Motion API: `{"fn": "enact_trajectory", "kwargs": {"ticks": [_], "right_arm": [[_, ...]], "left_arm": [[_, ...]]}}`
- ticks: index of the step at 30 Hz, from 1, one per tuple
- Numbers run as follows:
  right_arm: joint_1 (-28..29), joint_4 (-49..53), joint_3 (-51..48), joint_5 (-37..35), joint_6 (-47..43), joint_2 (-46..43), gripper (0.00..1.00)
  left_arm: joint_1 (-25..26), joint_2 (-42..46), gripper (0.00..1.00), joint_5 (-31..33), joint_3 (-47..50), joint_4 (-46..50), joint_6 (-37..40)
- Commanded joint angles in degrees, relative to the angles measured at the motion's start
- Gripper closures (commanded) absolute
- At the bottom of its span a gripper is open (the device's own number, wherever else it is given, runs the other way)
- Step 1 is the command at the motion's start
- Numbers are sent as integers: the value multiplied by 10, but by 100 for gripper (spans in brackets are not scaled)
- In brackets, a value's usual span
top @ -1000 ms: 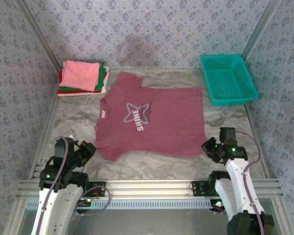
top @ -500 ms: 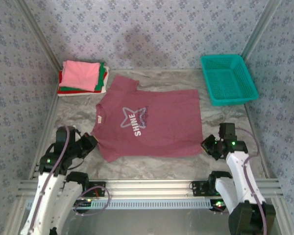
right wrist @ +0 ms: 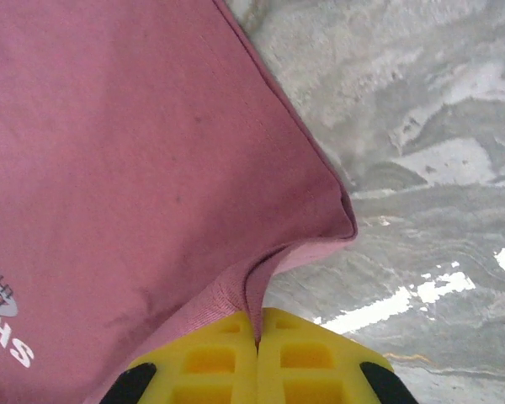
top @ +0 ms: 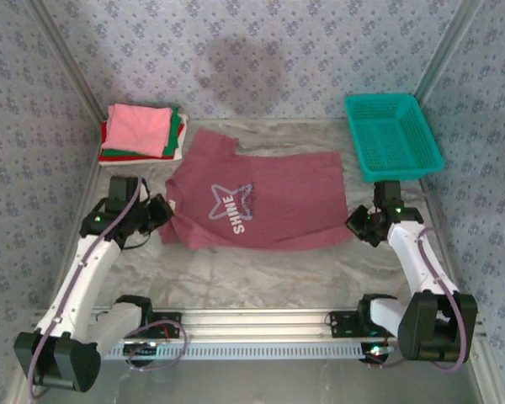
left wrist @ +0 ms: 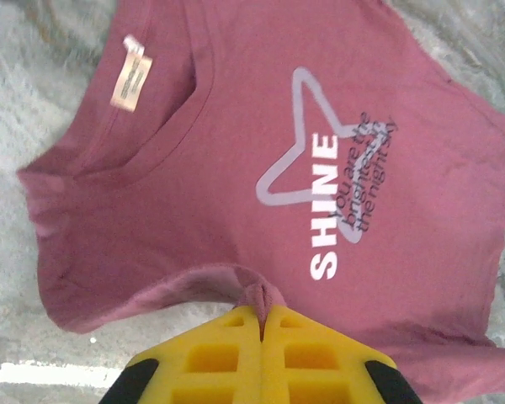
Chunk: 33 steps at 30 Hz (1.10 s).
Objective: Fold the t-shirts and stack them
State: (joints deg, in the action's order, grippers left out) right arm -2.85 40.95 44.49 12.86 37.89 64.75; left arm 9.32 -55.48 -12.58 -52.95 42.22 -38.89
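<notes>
A maroon t-shirt [top: 261, 202] with a white star and "SHINE" print lies spread on the table, its near edge lifted and carried toward the back. My left gripper [top: 162, 212] is shut on the shirt's near left edge; the yellow fingers [left wrist: 227, 337] pinch a fold of maroon t-shirt [left wrist: 261, 295]. My right gripper [top: 359, 225] is shut on the near right corner, where the maroon t-shirt [right wrist: 151, 168] rises from its yellow fingers [right wrist: 227, 341]. A stack of folded t-shirts [top: 141, 132], pink on top with green, red and white below, sits at the back left.
A teal mesh basket [top: 393, 135] stands at the back right corner. Patterned walls close in the left, right and back. Bare marbled tabletop [top: 261, 273] stretches between the shirt and the metal rail at the near edge.
Both arms have moved away from the near edge toward the back, carrying the shirt's near hem over itself. The shirt now looks shorter front to back.
</notes>
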Motion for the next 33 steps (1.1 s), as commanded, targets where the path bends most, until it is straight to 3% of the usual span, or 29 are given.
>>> {"fn": "enact_trajectory", "kwargs": {"ticks": [1, 13, 27, 33], "right_arm": [[3, 10, 31, 5, -12, 15, 100], [4, -42, 51, 24, -14, 105, 100], [-13, 18, -29, 60, -10, -15, 100], [-23, 8, -72, 81, 4, -62, 100]], "left_arm": [[-5, -15, 100, 12, -46, 19, 39], [-38, -93, 100, 19, -50, 18, 96], [-39, 59, 100, 37, -9, 128, 80], [-39, 108, 100, 17, 32, 120, 56]]}}
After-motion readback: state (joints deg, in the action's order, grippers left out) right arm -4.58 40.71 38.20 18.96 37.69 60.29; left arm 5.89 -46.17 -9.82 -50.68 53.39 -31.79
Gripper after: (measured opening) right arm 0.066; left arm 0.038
